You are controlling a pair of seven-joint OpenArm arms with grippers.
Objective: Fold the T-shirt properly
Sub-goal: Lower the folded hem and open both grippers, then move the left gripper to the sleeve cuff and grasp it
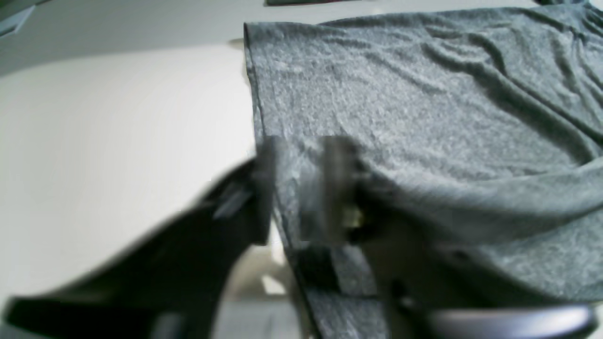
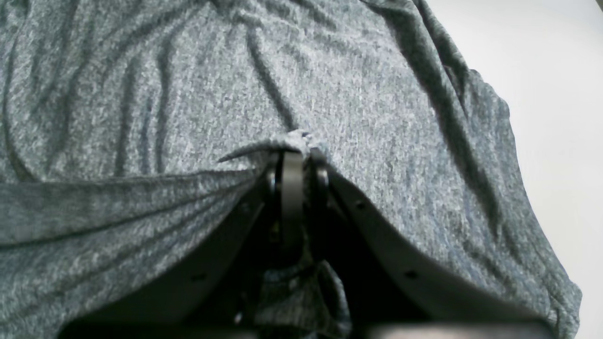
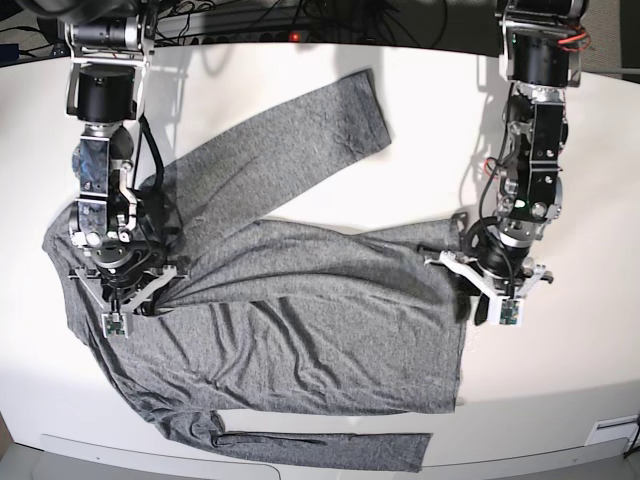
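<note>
The T-shirt [image 3: 300, 320] lies spread across the white counter [image 3: 560, 380], heather-grey and wrinkled. One long sleeve runs up and away toward the far edge, the other lies along the near edge, and the hem faces the side of the left arm.

The right tool [image 2: 297, 157] sits on the shoulder end of the garment. In the right wrist view its two dark fingers [image 2: 292, 188] are pressed close together with a small peak of grey fabric bunched at their tips, so it is clenched on a pinch of the T-shirt. A fold of cloth stretches sideways from that pinch, and more fabric hangs between the finger bases.

The left tool [image 1: 301, 188] is at the hem edge, near the corner of the shirt body. In the left wrist view its fingers are blurred and stand apart on either side of the fabric edge, with cloth lying between them; whether they grip the hem cannot be told from the blur. Beyond that edge the counter is bare.
</note>
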